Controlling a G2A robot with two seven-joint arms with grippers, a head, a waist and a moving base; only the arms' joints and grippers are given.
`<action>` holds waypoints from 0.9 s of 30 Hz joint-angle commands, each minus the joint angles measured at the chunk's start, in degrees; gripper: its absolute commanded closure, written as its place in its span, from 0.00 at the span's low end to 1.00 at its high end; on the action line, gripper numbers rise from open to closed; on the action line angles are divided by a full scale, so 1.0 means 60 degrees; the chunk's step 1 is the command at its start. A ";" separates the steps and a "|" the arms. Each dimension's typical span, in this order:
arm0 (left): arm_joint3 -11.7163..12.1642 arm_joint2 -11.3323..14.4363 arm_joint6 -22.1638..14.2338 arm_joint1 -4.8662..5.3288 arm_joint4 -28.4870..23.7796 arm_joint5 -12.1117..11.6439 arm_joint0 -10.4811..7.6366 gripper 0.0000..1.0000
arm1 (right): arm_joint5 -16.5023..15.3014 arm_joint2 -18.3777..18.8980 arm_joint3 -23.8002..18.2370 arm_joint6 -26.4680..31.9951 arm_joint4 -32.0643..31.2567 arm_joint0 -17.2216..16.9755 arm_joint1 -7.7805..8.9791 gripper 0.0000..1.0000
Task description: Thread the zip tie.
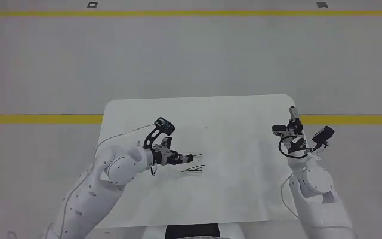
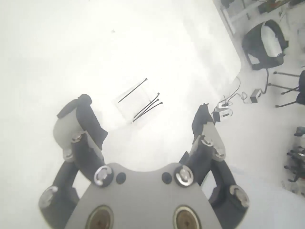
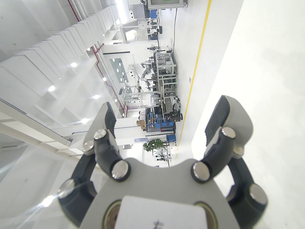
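Several thin black zip ties lie loose on the white table (image 1: 239, 119). One zip tie (image 2: 133, 90) lies apart, and a bunch of three (image 2: 147, 107) fans out beside it. In the top view the bunch (image 1: 193, 169) sits left of the table's middle. My left gripper (image 2: 143, 103) hovers open just short of the ties, its fingers spread wide and empty. In the top view this gripper (image 1: 186, 159) is right next to them. My right gripper (image 3: 164, 103) is open and empty, held at the table's right edge (image 1: 292, 121) and pointing away toward the room.
A thin white cable (image 1: 122, 135) runs across the table's left part to the left arm. Past the table's rounded corner stand a black chair (image 2: 265, 45) and floor cables (image 2: 228, 101). A yellow floor line (image 1: 51, 119) passes behind the table.
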 commanded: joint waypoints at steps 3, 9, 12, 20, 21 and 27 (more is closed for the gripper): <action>0.0118 0.0788 -0.0407 -0.0066 0.0372 -0.0045 -0.0439 0.00 | 0.0000 0.0000 0.0000 0.0000 0.0000 0.0000 0.0000 0.00; 0.0331 0.1505 -0.0554 -0.0124 0.0913 -0.0105 -0.0744 0.00 | 0.0000 0.0000 0.0000 0.0000 0.0000 0.0000 0.0000 0.00; 0.0331 0.1505 -0.0554 -0.0124 0.0913 -0.0105 -0.0744 0.00 | 0.0000 0.0000 0.0000 0.0000 0.0000 0.0000 0.0000 0.00; 0.0331 0.1505 -0.0554 -0.0124 0.0913 -0.0105 -0.0744 0.00 | 0.0000 0.0000 0.0000 0.0000 0.0000 0.0000 0.0000 0.00; 0.0261 0.1677 -0.0599 -0.0126 0.1060 -0.0293 -0.0728 0.00 | 0.0000 0.0000 0.0000 0.0000 0.0000 0.0000 0.0000 0.00; 0.0281 0.2675 -0.1485 -0.0206 0.2793 0.0310 -0.1189 0.00 | 0.0000 0.0000 0.0000 0.0000 0.0000 0.0000 0.0000 0.00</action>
